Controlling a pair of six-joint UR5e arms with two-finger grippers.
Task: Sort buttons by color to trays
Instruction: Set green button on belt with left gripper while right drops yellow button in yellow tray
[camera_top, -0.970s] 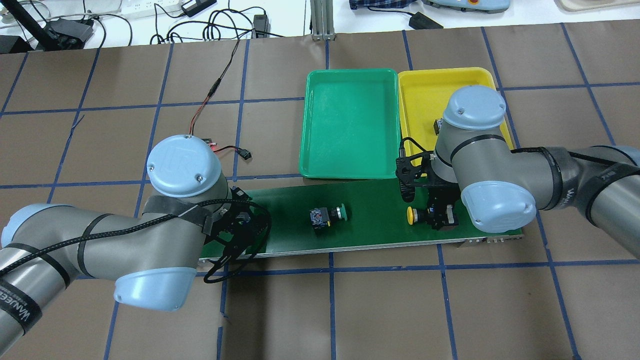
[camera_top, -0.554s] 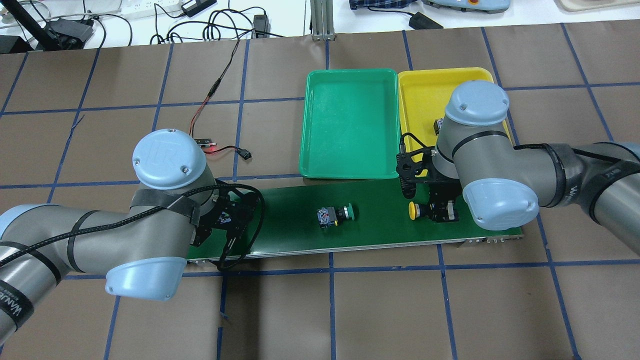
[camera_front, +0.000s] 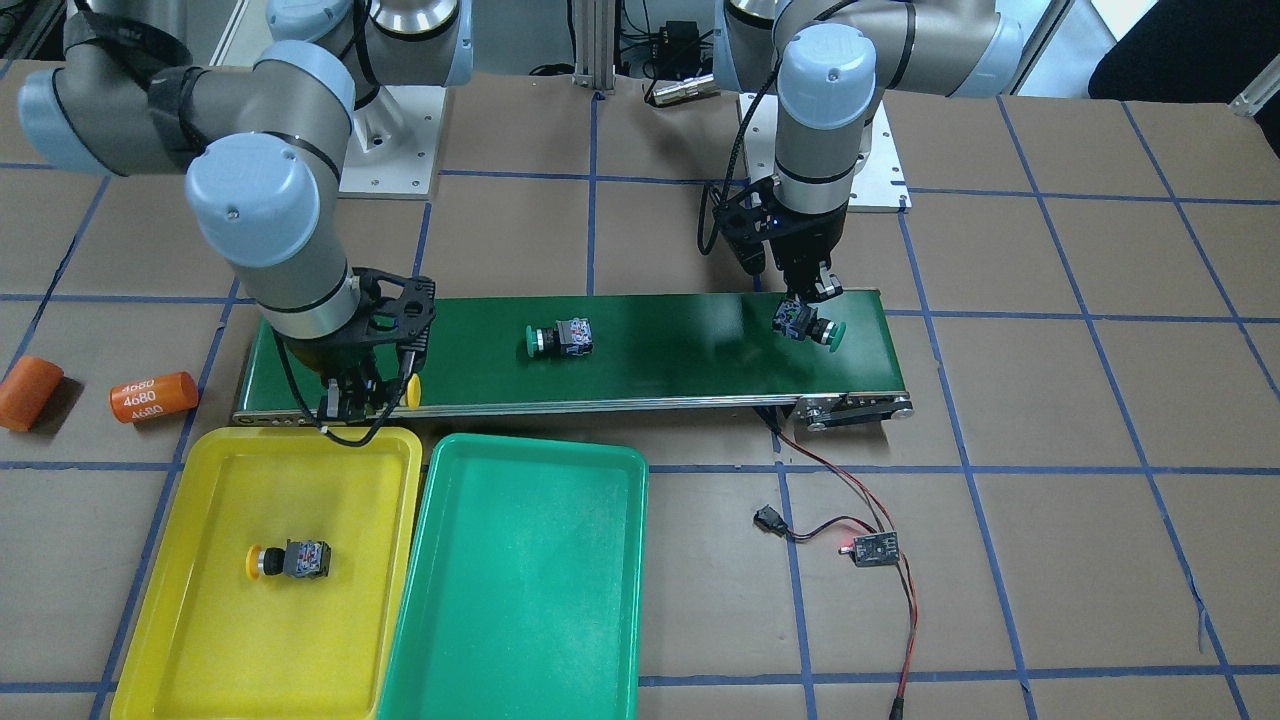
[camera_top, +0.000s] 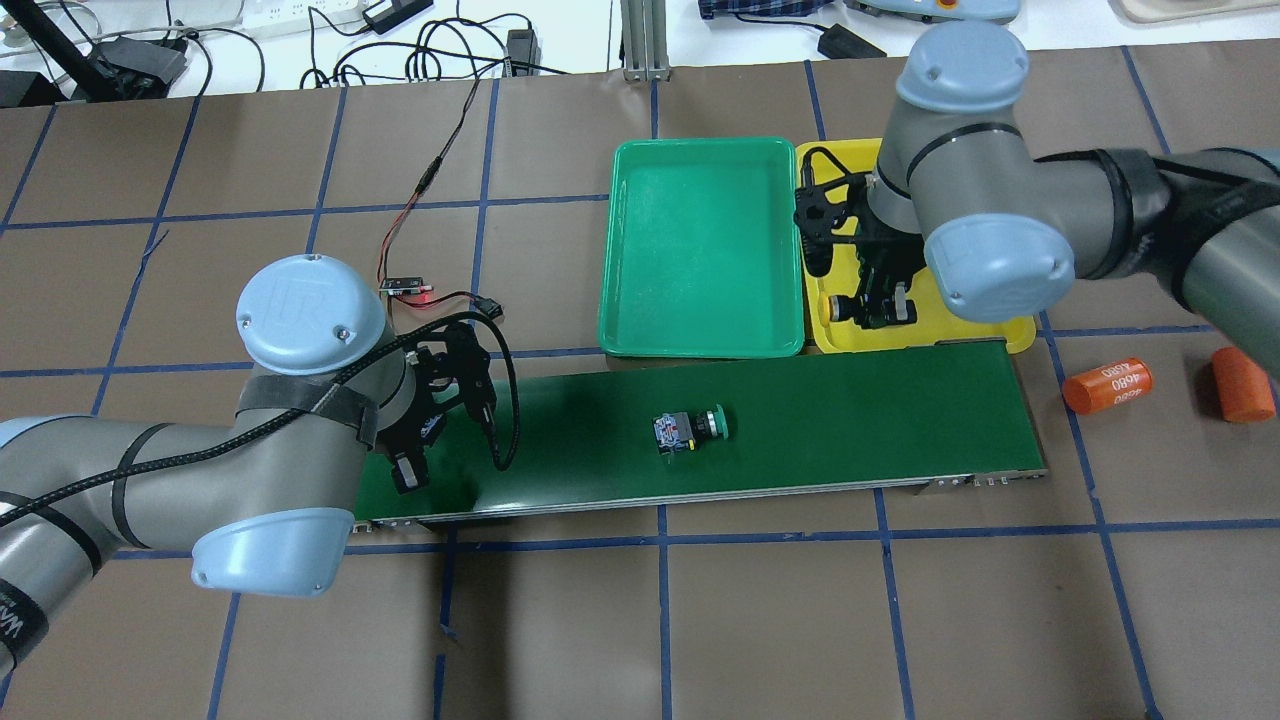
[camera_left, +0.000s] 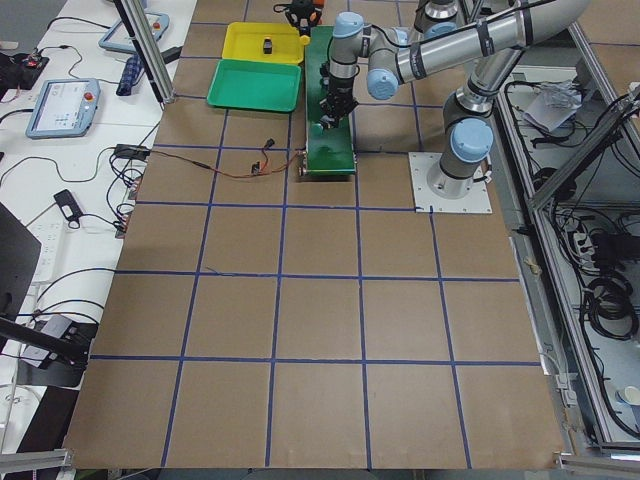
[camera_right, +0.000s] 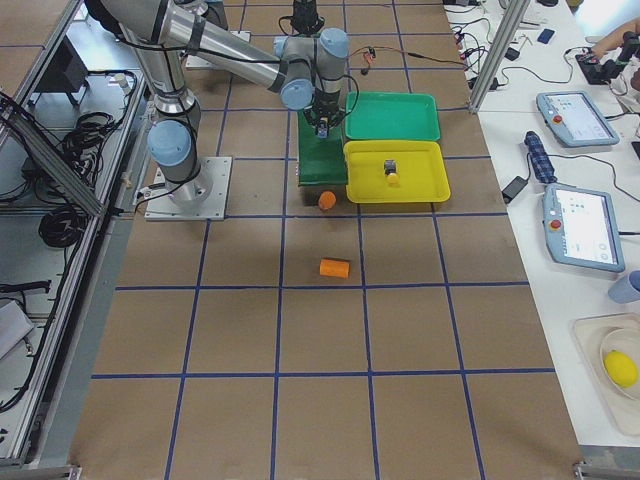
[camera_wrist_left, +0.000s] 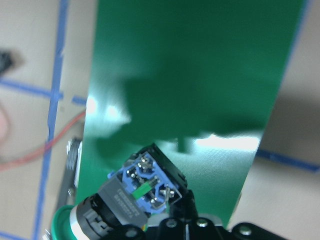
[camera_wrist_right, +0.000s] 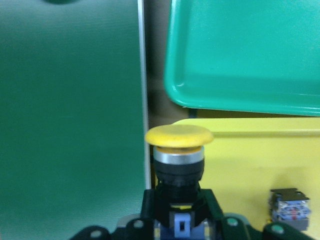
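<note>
My right gripper (camera_top: 872, 305) is shut on a yellow button (camera_wrist_right: 179, 150) and holds it over the near edge of the yellow tray (camera_top: 840, 160). Another yellow button (camera_front: 288, 560) lies on its side inside that tray. At the belt's left end my left gripper (camera_front: 805, 310) is shut on a green button (camera_wrist_left: 135, 200), held just above the dark-green conveyor belt (camera_top: 850, 420). A second green button (camera_top: 690, 428) lies loose on its side mid-belt. The green tray (camera_top: 700, 150) stands beside the yellow one with nothing in it.
Two orange cylinders (camera_top: 1107, 385) (camera_top: 1243, 385) lie on the table past the belt's right end. A small circuit board (camera_top: 405, 285) with red and black wires sits beyond the belt's left end. Both trays stand just off the belt's far side.
My right gripper carried the yellow button off the belt, away from me, to the yellow tray's edge. My left arm shifted left along the belt. The loose green button drifted right.
</note>
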